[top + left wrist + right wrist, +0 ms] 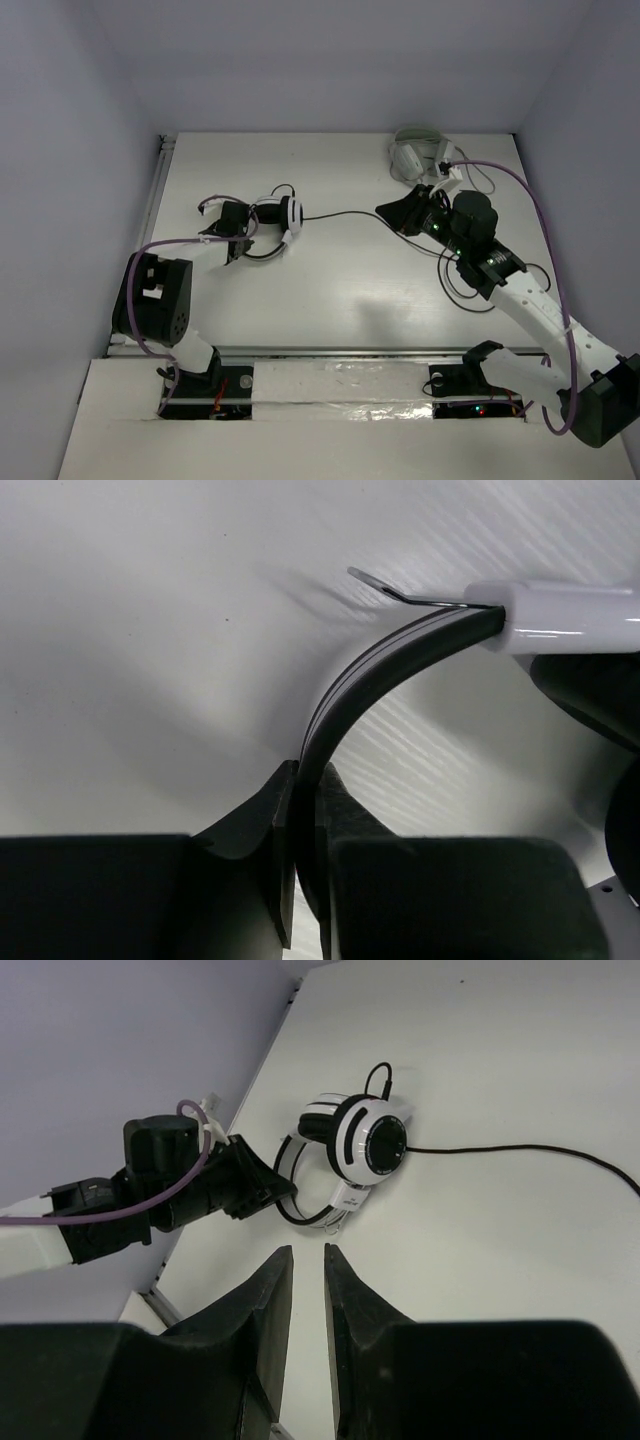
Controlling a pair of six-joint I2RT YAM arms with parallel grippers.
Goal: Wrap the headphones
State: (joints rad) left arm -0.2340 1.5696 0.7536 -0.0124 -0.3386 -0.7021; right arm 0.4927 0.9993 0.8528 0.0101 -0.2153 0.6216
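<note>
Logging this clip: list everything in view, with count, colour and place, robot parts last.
headphones: one, white-and-black, left-centre of the table.
headband: one, thin, black, clamped at the left gripper.
cable: one, thin, black, runs right from the headphones, loops beneath the right arm.
second headphones: one, pale grey, far right of the table.
table: one, white.
left gripper: one, black, shut on the headband.
right gripper: one, black, fingers slightly apart, nothing visible between them, facing the headphones.

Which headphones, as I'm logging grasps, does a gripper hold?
The black-banded headphones, centre-left; the left gripper clamps their headband. The pale-grey pair lies far right, free.
</note>
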